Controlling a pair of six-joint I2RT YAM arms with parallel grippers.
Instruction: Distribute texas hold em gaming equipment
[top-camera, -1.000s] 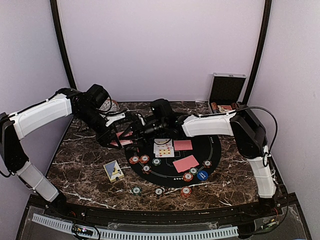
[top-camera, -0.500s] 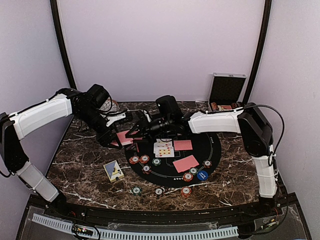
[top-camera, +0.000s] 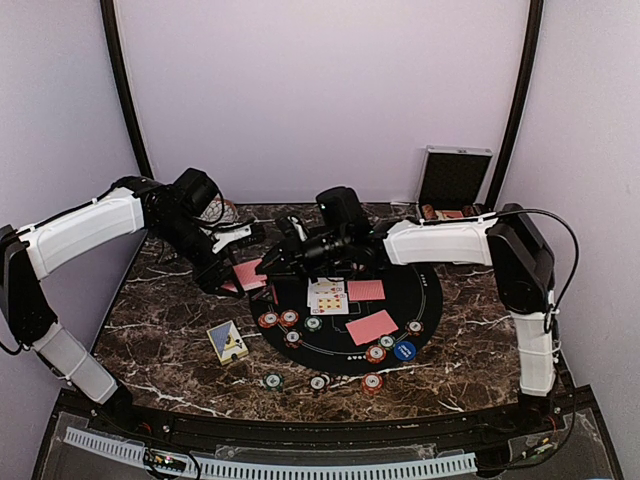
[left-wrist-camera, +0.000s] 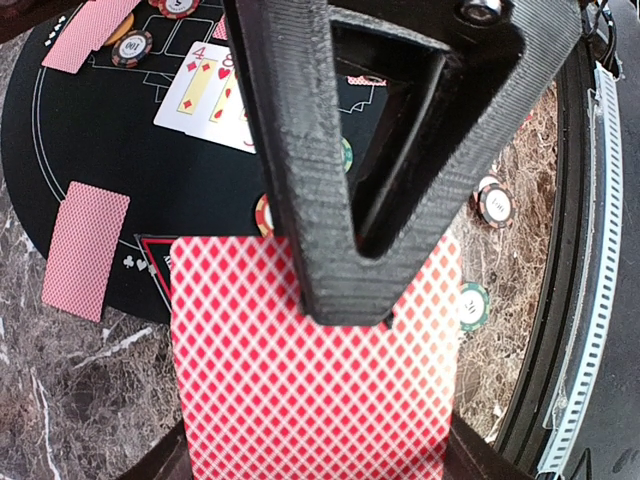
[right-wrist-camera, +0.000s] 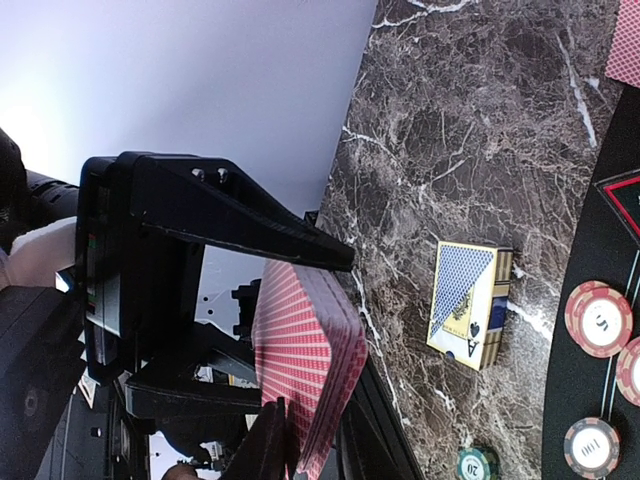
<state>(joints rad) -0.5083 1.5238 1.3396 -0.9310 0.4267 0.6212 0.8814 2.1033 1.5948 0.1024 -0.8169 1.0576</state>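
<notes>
**A:** From above, we've got the left gripper (top-camera: 240, 262) clamped on the red-backed deck (top-camera: 248, 275), just off the left edge of the black mat (top-camera: 425, 300). It looks lifted off the table, we'd guess so the right gripper (top-camera: 276, 259) can peel cards from it. The right one's tips sit right at the deck.

**B:** Agreed. On the mat we count face-up cards (top-camera: 327, 297), a couple of face-down cards (top-camera: 371, 327) and a bunch of chips (top-camera: 289, 318). More chips sit off it up front.

**A:** In the left wrist view the deck fills the lower middle of the frame, pinched flat between that gripper's fingers.

**B:** The right wrist view shows the deck edge-on. Our right fingers poke up by its lower corner, but it's dark there, so we can't tell if they've pinched a card or are just open around it. The blue card box (right-wrist-camera: 470, 303) lies near the mat edge and chips crowd the mat, so a dealt card needs a bare patch.
</notes>
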